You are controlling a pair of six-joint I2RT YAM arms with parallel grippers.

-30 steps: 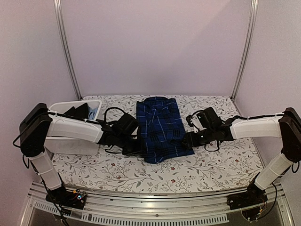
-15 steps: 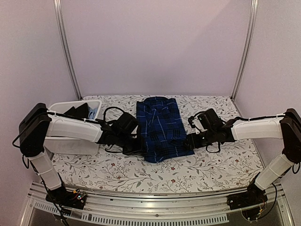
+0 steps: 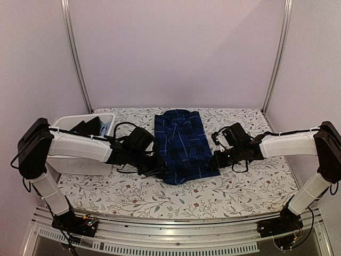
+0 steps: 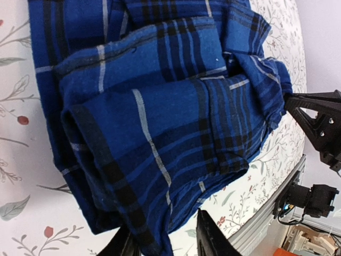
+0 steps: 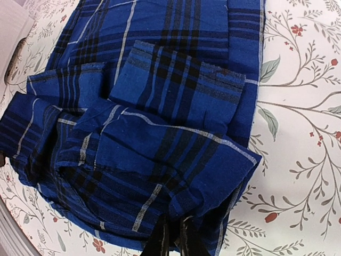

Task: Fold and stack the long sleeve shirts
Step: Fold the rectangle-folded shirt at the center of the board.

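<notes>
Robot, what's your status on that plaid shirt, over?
Left gripper open at plaid shirt's left edge. Right gripper shut on its right edge. Shirt partly folded, flat on table. White bin stands apart, left.

A: Shirt (image 3: 181,144) colours?
B: Deep navy-blue plaid, with broad black bands and thin white and light-blue lines crossing
A: Table cover (image 3: 240,186)?
B: White, printed all over with grey-green leafy sprigs and small red berries
A: Bin (image 3: 80,165)?
B: Plain white walls; dark cloth (image 3: 90,127) inside, with a touch of pale blue
A: Arms?
B: White shells on the left arm (image 3: 80,145) and right arm (image 3: 290,144), black at the wrists and shoulders
A: Walls (image 3: 176,53)?
B: Plain pale lilac, edged by silver-grey posts (image 3: 75,53)
</notes>
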